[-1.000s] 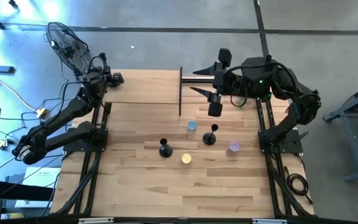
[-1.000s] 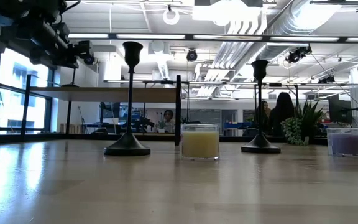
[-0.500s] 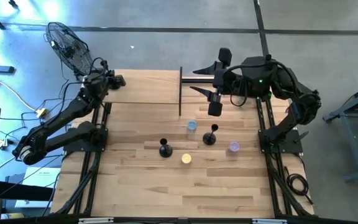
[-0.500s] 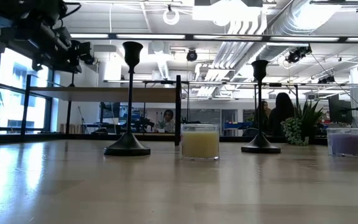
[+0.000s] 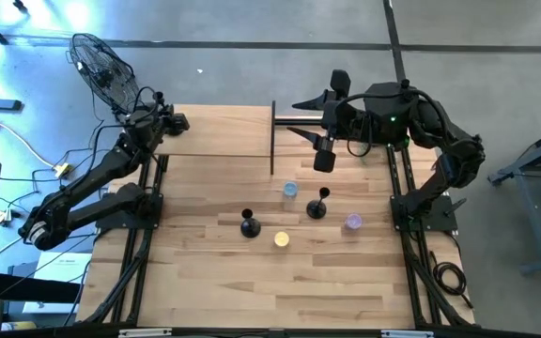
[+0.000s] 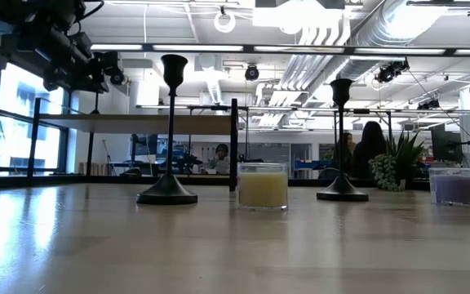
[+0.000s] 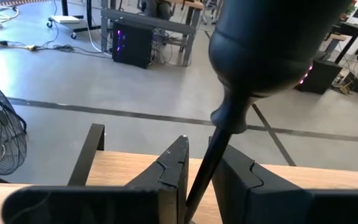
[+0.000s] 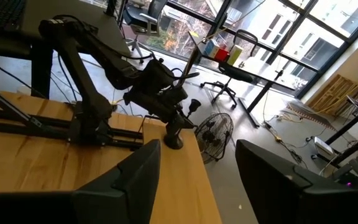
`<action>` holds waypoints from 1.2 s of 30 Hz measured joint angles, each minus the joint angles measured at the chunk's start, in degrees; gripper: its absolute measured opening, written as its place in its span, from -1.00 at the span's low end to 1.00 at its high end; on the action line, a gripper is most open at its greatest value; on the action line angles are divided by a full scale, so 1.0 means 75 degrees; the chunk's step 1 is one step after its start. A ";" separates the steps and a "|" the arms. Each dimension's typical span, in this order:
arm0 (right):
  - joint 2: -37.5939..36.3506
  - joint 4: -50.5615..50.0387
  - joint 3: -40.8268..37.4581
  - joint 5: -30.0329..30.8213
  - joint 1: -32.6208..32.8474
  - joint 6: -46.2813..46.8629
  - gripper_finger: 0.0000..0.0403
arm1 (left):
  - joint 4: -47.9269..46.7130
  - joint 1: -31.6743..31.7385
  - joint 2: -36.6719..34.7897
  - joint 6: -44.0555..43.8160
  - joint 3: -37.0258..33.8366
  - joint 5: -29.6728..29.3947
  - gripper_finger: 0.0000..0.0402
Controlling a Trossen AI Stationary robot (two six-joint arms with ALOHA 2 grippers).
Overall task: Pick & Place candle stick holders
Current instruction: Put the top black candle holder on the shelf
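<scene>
Three black candle stick holders show. Two stand on their round bases mid-table (image 5: 250,225) (image 5: 319,207), also seen in the low view (image 6: 170,131) (image 6: 341,139). The third (image 8: 182,121) stands with its base (image 8: 174,143) on the left end of the raised wooden shelf (image 5: 219,131). My left gripper (image 7: 199,146) is level at that end, its fingers a narrow gap apart on either side of the thin stem (image 7: 205,168), below the cup (image 7: 266,43). My right gripper (image 5: 304,119) hangs open and empty high over the far right. My left gripper comes at the third holder's stem (image 7: 197,186) level, with one finger (image 7: 173,168) on each side and the stem upright between them. The stem runs close along one finger's inner face, but I cannot tell whether either finger touches it.
Three glass candles stand on the table: yellow (image 5: 281,239), blue (image 5: 289,190), purple (image 5: 353,222). The shelf's black upright post (image 5: 272,136) stands mid-far table. A wire fan (image 5: 101,66) stands on the floor beyond the far left corner.
My left gripper has turned slightly at the wrist while staying at the shelf's left end. The two holders on the table have not moved.
</scene>
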 joint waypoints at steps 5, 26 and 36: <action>0.0000 0.0000 0.0000 -0.0003 0.0000 0.0014 0.01 | -0.0028 0.0001 -0.0009 0.0020 0.0009 0.0030 -0.70; 0.0000 0.0000 -0.0001 -0.0003 0.0000 0.0014 0.01 | -0.0284 -0.0001 -0.0267 0.0568 0.0015 0.0322 -0.51; 0.0000 -0.0052 0.0000 -0.0003 0.0000 -0.0009 0.01 | -0.0367 0.0013 -0.0528 0.0565 0.0023 0.0953 0.09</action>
